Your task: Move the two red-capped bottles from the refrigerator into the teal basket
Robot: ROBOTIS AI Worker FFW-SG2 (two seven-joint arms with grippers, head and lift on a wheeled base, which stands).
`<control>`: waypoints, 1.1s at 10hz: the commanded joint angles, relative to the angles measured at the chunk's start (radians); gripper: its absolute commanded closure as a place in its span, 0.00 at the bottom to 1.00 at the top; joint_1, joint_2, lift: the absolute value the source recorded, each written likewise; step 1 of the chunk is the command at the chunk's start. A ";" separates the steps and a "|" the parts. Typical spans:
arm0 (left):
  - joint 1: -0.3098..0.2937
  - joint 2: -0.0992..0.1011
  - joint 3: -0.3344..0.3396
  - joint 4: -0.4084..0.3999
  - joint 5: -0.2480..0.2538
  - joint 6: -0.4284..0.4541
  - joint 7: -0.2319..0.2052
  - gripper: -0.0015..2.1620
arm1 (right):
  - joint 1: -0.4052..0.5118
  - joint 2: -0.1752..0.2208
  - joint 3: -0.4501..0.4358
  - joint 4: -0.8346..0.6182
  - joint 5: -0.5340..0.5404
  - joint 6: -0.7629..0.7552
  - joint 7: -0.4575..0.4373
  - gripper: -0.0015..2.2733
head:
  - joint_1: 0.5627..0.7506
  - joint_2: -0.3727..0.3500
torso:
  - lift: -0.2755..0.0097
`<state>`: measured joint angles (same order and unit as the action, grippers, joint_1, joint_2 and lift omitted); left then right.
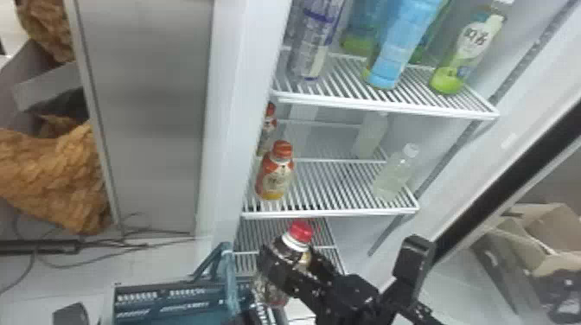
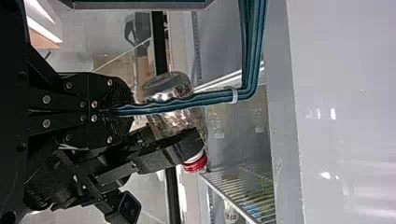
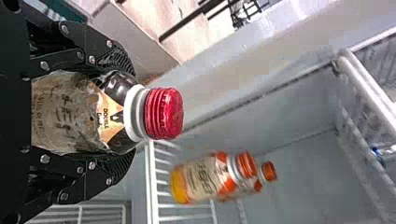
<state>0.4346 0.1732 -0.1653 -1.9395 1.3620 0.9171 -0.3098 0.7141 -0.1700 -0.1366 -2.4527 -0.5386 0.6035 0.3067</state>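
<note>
outside the open refrigerator [image 1: 242, 86], you are holding a dark, red-capped bottle [image 1: 300, 233] in your right gripper [image 1: 298, 259], whose fingers are pinching it around the body from both sides. the bottle is tilting a little, cap upward, just beside the right end of the teal basket [image 1: 160, 286]. at the head view's bottom edge, your left gripper [image 1: 248, 317] is gripping the basket's teal handle [image 1: 231, 276], its fingers pressing together on it. on the middle shelf [image 1: 328, 212], an orange-capped bottle [image 1: 276, 175] is standing near the left front corner, with a second orange-capped bottle [image 1: 269, 123] standing behind it along the left edge. a pale bottle [image 1: 393, 177] is standing near that shelf's right edge. above, a green-bottomed bottle [image 1: 467, 56] is standing near the right front corner of the upper shelf [image 1: 384, 107], a blue bottle [image 1: 402, 47] standing to its left.
</note>
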 commanded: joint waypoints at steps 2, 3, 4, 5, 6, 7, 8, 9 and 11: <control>0.000 0.000 -0.002 -0.001 0.004 -0.004 0.000 0.53 | 0.000 -0.003 0.023 0.024 -0.020 0.022 0.002 0.37 | 0.70 0.03 | 0.17; 0.000 0.000 -0.002 -0.001 0.004 -0.004 0.000 0.53 | -0.002 -0.003 0.023 0.034 -0.030 0.027 0.006 0.37 | 0.70 0.03 | 0.17; 0.000 -0.001 -0.002 0.002 0.004 -0.004 0.000 0.53 | -0.005 -0.002 0.023 0.049 -0.046 0.047 0.012 0.32 | 0.70 0.03 | 0.17; -0.003 0.000 -0.006 0.002 0.004 -0.004 0.000 0.53 | -0.012 0.000 0.023 0.073 -0.064 0.064 0.028 0.24 | 0.70 0.03 | 0.17; -0.003 0.000 -0.006 -0.001 0.004 -0.004 0.000 0.53 | -0.022 0.001 0.021 0.090 -0.070 0.074 0.038 0.19 | 0.70 0.03 | 0.17; -0.003 0.000 -0.006 -0.001 0.004 -0.004 0.000 0.53 | -0.024 0.001 0.019 0.098 -0.076 0.084 0.043 0.16 | 0.70 0.03 | 0.17; -0.003 0.000 -0.006 -0.001 0.004 -0.004 0.000 0.53 | -0.029 0.003 0.013 0.112 -0.084 0.086 0.052 0.15 | 0.70 0.03 | 0.17; -0.003 0.000 -0.006 -0.001 0.004 -0.004 0.000 0.53 | -0.032 0.004 0.007 0.115 -0.082 0.086 0.054 0.14 | 0.70 0.03 | 0.17; 0.000 0.000 -0.006 -0.001 0.004 -0.004 0.000 0.53 | -0.032 0.009 -0.013 0.117 -0.074 0.074 0.055 0.14 | 0.70 0.03 | 0.17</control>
<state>0.4327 0.1733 -0.1715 -1.9396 1.3661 0.9129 -0.3100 0.6807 -0.1620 -0.1430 -2.3355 -0.6151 0.6834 0.3619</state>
